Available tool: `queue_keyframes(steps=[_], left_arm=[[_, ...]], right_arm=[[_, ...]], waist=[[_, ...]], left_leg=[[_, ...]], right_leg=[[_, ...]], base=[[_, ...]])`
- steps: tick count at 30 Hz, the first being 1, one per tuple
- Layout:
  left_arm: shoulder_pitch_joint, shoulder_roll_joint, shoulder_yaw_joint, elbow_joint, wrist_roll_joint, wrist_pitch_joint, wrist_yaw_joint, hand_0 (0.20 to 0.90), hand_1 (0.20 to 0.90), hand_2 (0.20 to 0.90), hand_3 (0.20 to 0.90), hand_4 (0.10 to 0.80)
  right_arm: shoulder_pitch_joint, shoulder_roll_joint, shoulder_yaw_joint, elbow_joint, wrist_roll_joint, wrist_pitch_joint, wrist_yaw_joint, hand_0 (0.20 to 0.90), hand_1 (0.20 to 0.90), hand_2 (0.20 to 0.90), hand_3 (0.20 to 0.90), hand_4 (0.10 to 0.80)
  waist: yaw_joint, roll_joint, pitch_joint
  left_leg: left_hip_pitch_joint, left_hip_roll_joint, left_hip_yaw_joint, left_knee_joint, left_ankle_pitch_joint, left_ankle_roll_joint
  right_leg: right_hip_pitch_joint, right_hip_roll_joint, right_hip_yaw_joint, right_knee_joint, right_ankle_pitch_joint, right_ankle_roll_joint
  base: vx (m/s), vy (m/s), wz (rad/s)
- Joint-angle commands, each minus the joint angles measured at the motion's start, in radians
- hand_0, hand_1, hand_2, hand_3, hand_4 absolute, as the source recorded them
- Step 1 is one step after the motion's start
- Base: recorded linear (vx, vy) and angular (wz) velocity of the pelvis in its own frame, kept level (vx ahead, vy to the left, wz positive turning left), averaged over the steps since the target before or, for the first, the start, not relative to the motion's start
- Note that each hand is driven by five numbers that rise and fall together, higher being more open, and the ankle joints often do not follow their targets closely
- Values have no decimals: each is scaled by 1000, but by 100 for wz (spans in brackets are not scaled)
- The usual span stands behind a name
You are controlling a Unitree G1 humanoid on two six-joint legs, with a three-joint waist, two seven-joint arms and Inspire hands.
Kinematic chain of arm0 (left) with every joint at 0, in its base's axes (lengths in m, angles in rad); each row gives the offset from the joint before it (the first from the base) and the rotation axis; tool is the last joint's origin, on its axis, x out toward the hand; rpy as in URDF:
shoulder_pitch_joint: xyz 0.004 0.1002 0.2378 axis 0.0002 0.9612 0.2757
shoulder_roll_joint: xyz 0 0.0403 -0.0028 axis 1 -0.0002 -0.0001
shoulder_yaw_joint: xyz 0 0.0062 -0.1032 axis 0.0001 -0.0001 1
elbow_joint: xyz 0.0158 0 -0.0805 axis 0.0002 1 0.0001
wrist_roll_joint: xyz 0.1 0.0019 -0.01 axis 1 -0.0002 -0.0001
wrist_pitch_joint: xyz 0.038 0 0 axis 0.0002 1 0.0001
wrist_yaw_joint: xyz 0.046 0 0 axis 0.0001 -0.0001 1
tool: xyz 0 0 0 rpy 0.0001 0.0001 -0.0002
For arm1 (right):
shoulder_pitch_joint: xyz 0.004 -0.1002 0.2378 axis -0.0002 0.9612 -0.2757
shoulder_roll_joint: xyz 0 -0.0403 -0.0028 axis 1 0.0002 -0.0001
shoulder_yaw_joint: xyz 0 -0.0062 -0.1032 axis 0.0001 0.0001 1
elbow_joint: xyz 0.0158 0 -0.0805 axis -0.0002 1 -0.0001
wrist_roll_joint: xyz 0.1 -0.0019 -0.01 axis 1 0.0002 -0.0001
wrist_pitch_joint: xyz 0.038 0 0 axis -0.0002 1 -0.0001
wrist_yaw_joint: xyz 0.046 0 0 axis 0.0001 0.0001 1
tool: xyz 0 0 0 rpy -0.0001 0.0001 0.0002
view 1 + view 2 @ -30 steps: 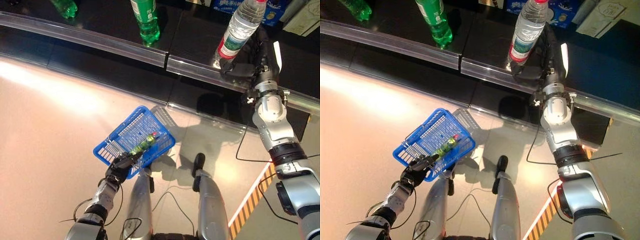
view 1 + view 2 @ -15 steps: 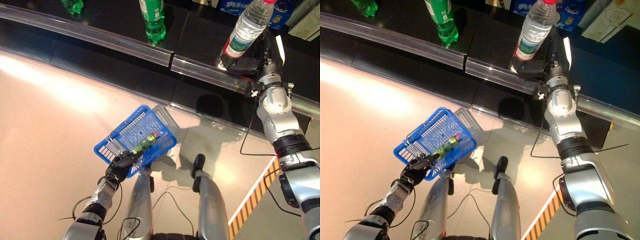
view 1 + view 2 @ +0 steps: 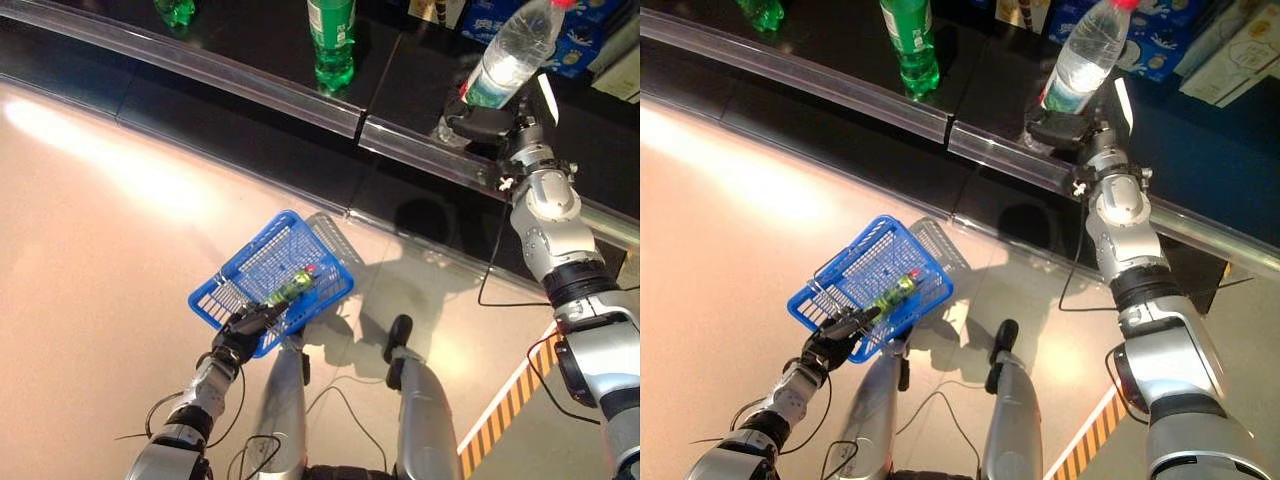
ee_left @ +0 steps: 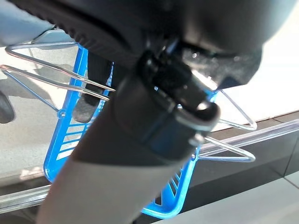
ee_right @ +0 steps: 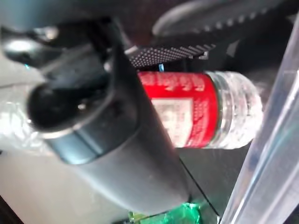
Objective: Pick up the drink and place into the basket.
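A clear water bottle (image 3: pixel 505 60) with a red and green label stands tilted at the black shelf's front edge. My right hand (image 3: pixel 492 124) is closing round its lower part; the right wrist view shows the thumb across the bottle's label (image 5: pixel 196 109). My left hand (image 3: pixel 240 333) hangs low over the floor, shut on the wire handle (image 4: pixel 56 77) of a blue plastic basket (image 3: pixel 208 298). A small green bottle (image 3: pixel 291 288) lies inside the basket.
A clear rail (image 3: pixel 250 85) runs along the front of the shelf. Behind it stand a tall green bottle (image 3: pixel 332 40) and another green bottle (image 3: pixel 176 10) further left. Blue cartons (image 3: pixel 580 30) sit at the back right. A yellow-black striped strip (image 3: pixel 520 385) marks the floor.
The camera view has shifted. The water bottle in my right hand leans more, its cap further to the right. The left hand and basket hold the same place.
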Motion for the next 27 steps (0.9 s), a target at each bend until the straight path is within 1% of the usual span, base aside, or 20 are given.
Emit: queue_keyframes(steps=[1,3,4,11,15,19,23,27], left_arm=[[93,85,-65,-20,17,-26,-45,300,300,300,200,100],[94,87,-66,-19,17,-27,-47,300,300,300,200,100],[92,87,-67,-19,16,-28,-48,300,300,300,200,100],[89,87,-66,-21,9,-31,-44,300,300,300,200,100],[92,93,-54,-23,-2,-37,-44,300,300,300,200,100],[101,101,-39,-37,-10,-37,-38,300,300,300,200,100],[117,106,-19,-54,-33,-50,-54,300,300,300,200,100],[149,94,-10,-104,-58,-66,-71,300,300,300,200,100]], right_arm=[[-161,-37,-30,-61,35,-95,4,300,300,300,200,100],[-163,-35,-30,-61,36,-95,5,300,300,300,200,100],[-164,-34,-30,-62,36,-96,4,300,300,300,200,100],[-164,-28,-25,-66,24,-108,1,300,300,300,200,100],[-162,-41,-7,-90,-100,-124,-33,300,300,300,200,100],[-144,-55,12,-153,-180,-110,-80,300,300,300,200,100],[-101,-79,15,-216,-231,-101,-112,300,300,300,200,100],[14,-98,-37,-314,-291,-93,-131,300,300,300,200,100]], waist=[[21,27,-21],[21,27,-21],[22,28,-18],[22,28,-18],[21,27,-22],[19,20,-33],[17,12,-58],[13,2,-108]], left_leg=[[-18,-25,12,50,-62,48],[-19,-25,11,49,-59,48],[-30,-26,17,45,-34,55],[-23,-28,19,34,-31,55],[-12,-30,18,24,-28,55],[10,-26,17,6,-22,50],[56,-27,23,-43,-13,46],[130,-30,27,-127,2,40]], right_leg=[[21,-12,2,38,-80,-2],[21,-13,1,33,-77,-1],[13,-15,-8,26,-52,-9],[21,-12,-8,14,-49,-8],[31,-11,-10,5,-47,-7],[57,-4,-11,-14,-46,-7],[108,-2,-16,-64,-39,2],[194,-3,-36,-146,-18,18]], base=[[78,-25,1],[-48,5,1],[-99,11,1],[-14,2,0],[0,0,0],[0,0,0],[35,14,-1],[80,25,5]])
